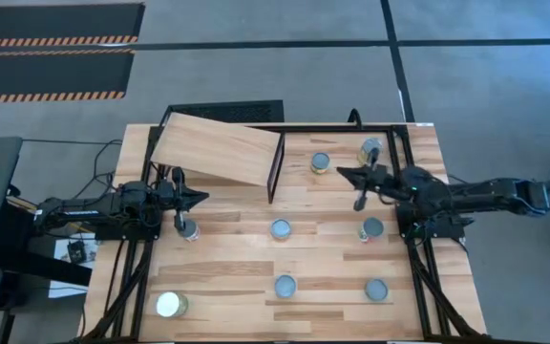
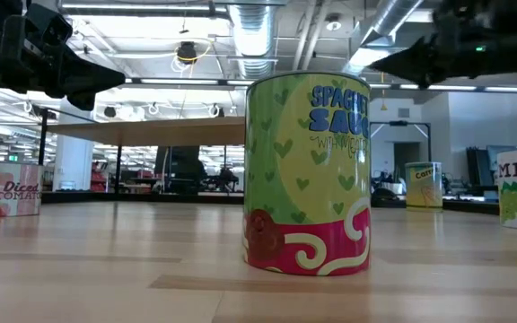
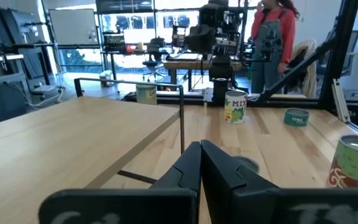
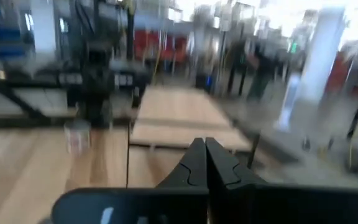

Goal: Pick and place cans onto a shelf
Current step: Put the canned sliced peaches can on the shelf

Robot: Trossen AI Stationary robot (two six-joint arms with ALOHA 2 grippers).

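Blurred room beyond shelf; right gripper jaws closed, empty.

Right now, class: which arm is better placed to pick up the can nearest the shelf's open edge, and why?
Right. The right gripper, shut and empty, hangs just beside that can; the left gripper sits beyond the shelf, over another can.

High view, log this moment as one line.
left gripper: shut, empty | right gripper: shut, empty | shelf: no cans | cans: on table
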